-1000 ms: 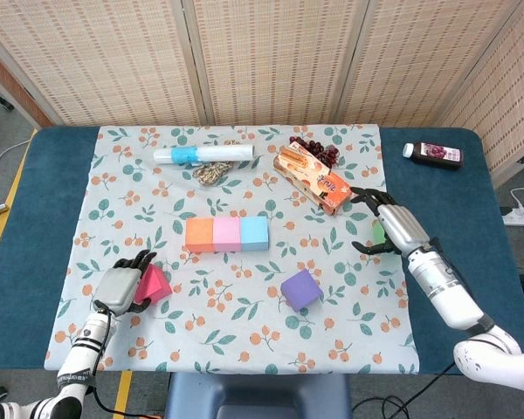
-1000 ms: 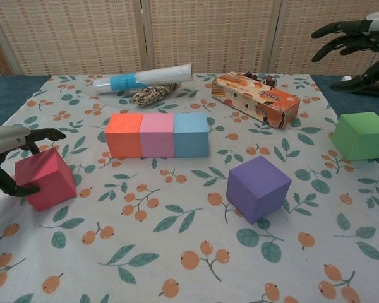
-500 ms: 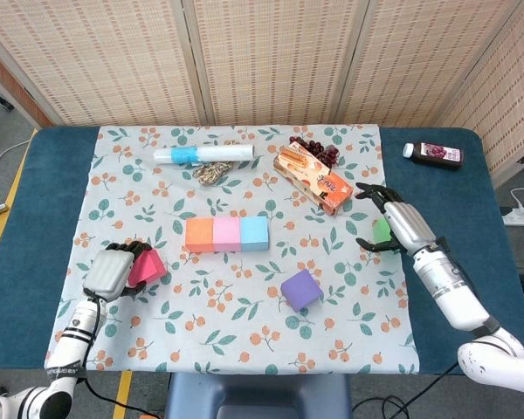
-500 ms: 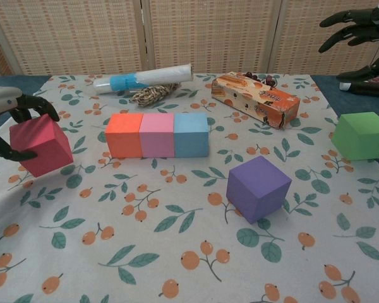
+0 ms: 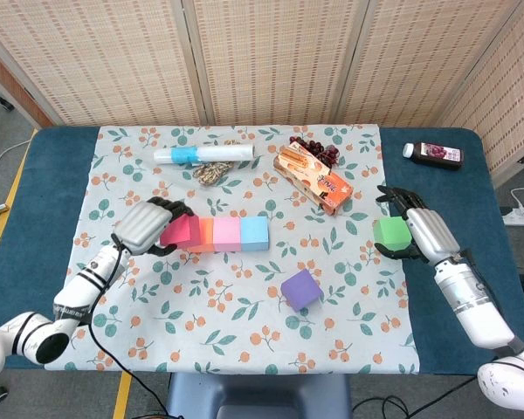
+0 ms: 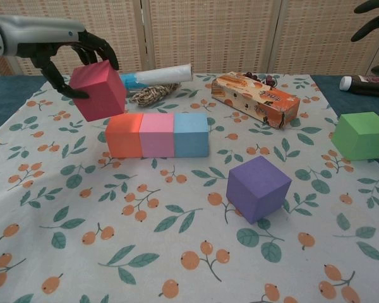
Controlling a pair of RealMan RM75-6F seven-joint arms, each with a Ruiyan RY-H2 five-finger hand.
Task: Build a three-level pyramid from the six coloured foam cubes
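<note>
- The purple cube [image 6: 258,187] sits nearest the robot on the floral cloth [image 5: 201,305], alone, at about 5 o'clock from the row of three.
- The right hand [image 5: 422,232] hangs above the green cube [image 5: 389,232] at the cloth's right edge, fingers spread and curved over it; the chest view shows the cube [image 6: 362,135] resting on the cloth with only dark fingertips far above, so the hand holds nothing.
- The row of three stands mid-cloth, faces touching: orange cube [image 6: 124,135], pink cube [image 6: 156,134], blue cube [image 6: 191,134], left to right.
- The left hand [image 5: 145,226] grips the red cube [image 6: 98,89], fingers wrapped over its top and thumb under its left face. The cube is tilted and in the air, at about 11 o'clock from the orange cube and just above its top left corner; whether they touch I cannot tell.
- Beyond the row, at 1 o'clock, an orange snack box [image 5: 313,178] lies at an angle, dark grapes [image 5: 317,149] just behind it.
- At 12 o'clock from the row lie a white roll with a blue band [image 5: 204,154] and a coil of twine [image 5: 211,171] touching its near side.
- A dark juice bottle [image 5: 433,154] lies on the bare blue table [image 5: 44,166] at the far right.
</note>
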